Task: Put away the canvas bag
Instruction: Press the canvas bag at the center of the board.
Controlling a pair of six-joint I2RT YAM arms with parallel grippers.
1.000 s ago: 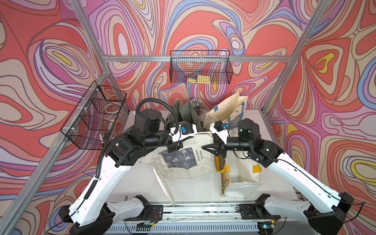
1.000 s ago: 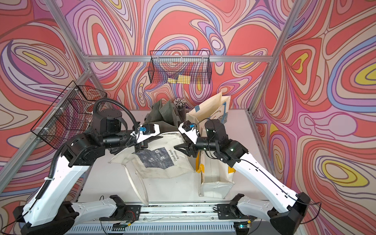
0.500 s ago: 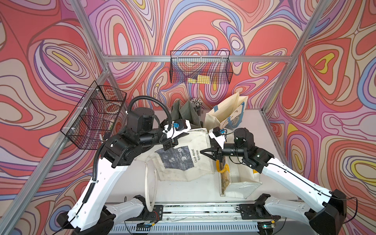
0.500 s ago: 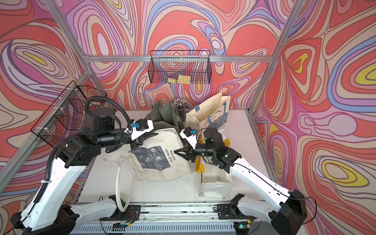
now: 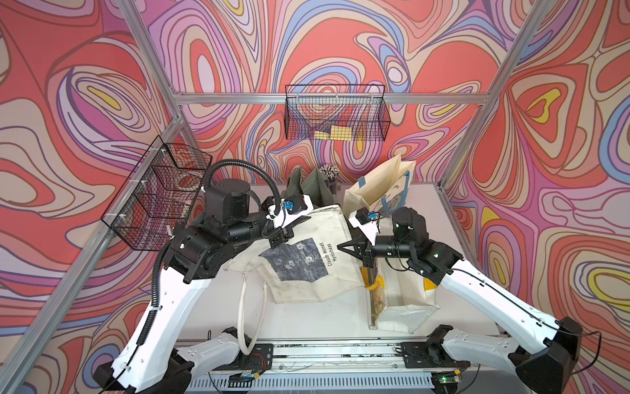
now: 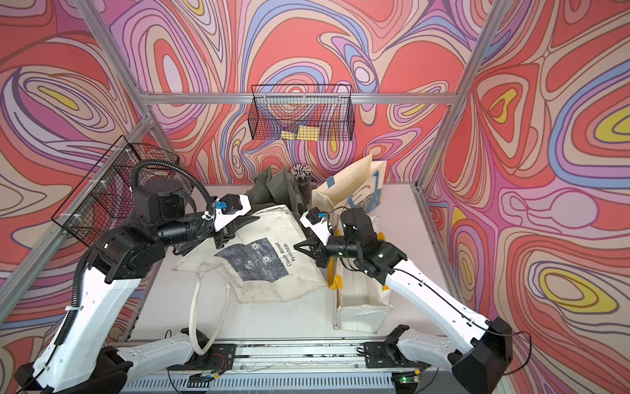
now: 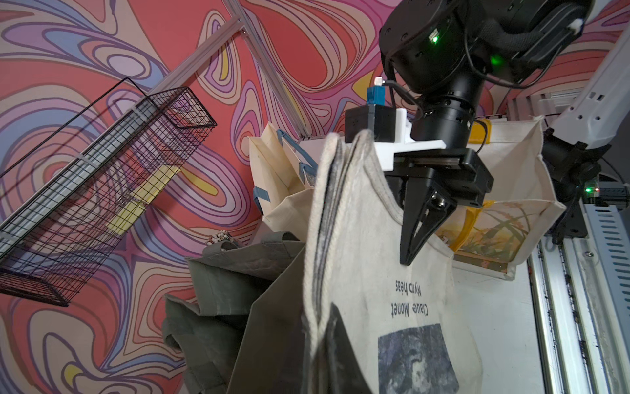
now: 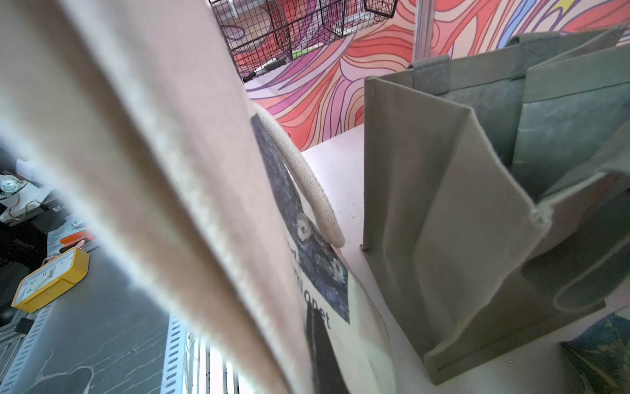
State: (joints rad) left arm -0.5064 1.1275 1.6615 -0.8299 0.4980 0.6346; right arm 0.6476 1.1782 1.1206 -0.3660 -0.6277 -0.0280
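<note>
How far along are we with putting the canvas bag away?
Early stage. Done: the canvas bag has its far edge up at the left gripper, grip unclear. In hand: the right gripper, shut, tips at the canvas beside the Monet lettering. Left: the bag hangs above the table, handles trailing frontward, in neither the rear wire basket nor the side wire basket.

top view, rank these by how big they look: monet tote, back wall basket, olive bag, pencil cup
Largest to smallest:
monet tote
back wall basket
olive bag, only partly visible behind the tote
pencil cup
The basket hangs higher, likely nearer the camera, so it may look oversized.
</note>
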